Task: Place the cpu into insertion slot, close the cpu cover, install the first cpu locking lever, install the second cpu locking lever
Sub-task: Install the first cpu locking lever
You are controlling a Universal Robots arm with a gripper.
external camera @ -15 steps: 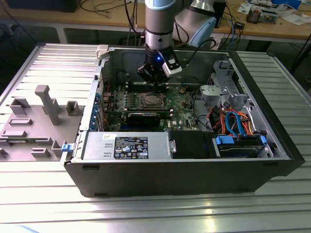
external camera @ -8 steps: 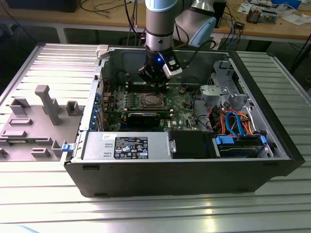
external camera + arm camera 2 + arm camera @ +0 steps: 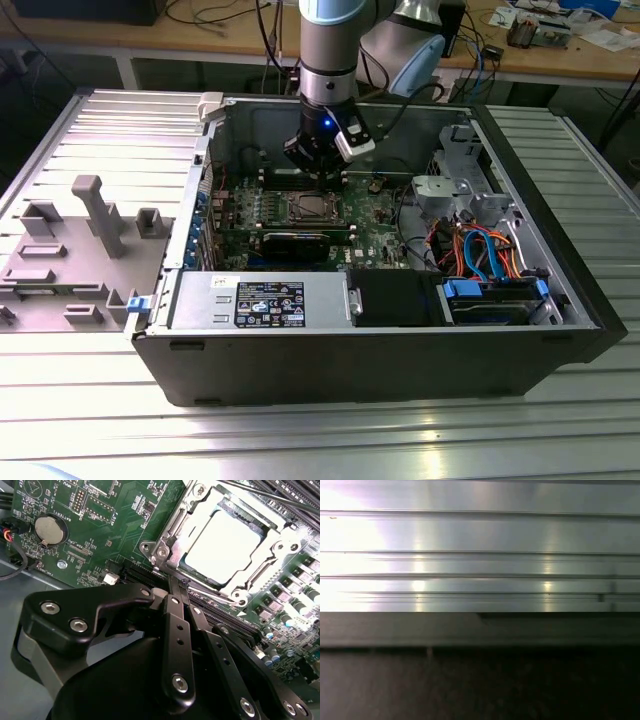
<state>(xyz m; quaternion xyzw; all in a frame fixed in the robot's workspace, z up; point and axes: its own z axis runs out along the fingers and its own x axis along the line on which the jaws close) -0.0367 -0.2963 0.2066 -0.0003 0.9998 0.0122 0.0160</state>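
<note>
The cpu (image 3: 225,547) lies flat in the insertion slot (image 3: 312,208) on the green motherboard (image 3: 100,530), its pale metal top showing through the window of the cpu cover (image 3: 272,550). The cover lies down flat over the chip. A thin wire locking lever (image 3: 210,594) runs along the socket edge nearest the gripper; another wire crosses above the socket's far side. My gripper (image 3: 175,587) is shut, its black fingers pressed together, with the tips at that near socket edge beside the lever. In the exterior view the gripper (image 3: 318,168) hangs just behind the socket inside the open computer case.
The case walls (image 3: 350,360) ring the board. A power supply (image 3: 260,300) and a blue-handled drive bay (image 3: 495,295) sit in front, with orange and blue cables (image 3: 480,250) on the exterior view's right. A coin battery (image 3: 50,529) sits on the board. A grey fixture tray (image 3: 80,250) lies outside.
</note>
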